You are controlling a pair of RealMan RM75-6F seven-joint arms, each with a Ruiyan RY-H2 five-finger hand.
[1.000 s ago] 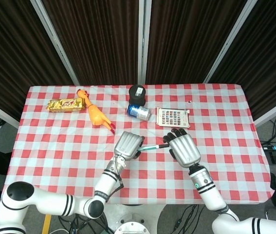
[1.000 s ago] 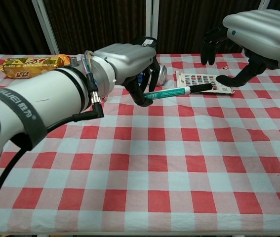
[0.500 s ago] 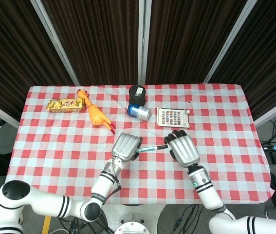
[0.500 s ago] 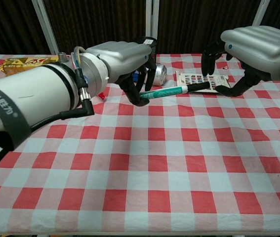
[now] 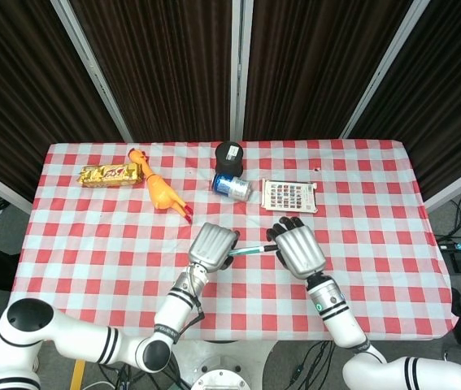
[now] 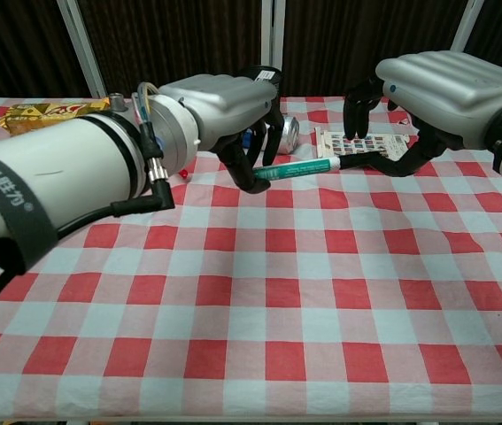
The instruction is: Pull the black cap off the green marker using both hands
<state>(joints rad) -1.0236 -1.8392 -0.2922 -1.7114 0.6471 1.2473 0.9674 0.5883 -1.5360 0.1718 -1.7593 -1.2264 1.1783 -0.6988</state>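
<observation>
The green marker (image 6: pixel 299 168) hangs level above the checked table, gripped at its left end by my left hand (image 6: pixel 224 99). Its black cap (image 6: pixel 361 159) points right. My right hand (image 6: pixel 450 81) arches over the cap with its fingers spread. The thumb lies against the cap's far end and the other fingertips (image 6: pixel 351 124) hang a little above it, so nothing is gripped. From the head view, the marker (image 5: pixel 250 249) bridges the gap between the left hand (image 5: pixel 212 245) and the right hand (image 5: pixel 297 250).
Behind the hands lie a colour card (image 5: pixel 289 195), a tipped drink can (image 5: pixel 232 186) and a black round jar (image 5: pixel 229 153). A rubber chicken (image 5: pixel 161 192) and a yellow snack bar (image 5: pixel 110 174) lie at the far left.
My right hand has moved down and slightly left, closing in over the black cap, with its thumb now at the cap's end. The left hand keeps holding the marker in about the same place.
</observation>
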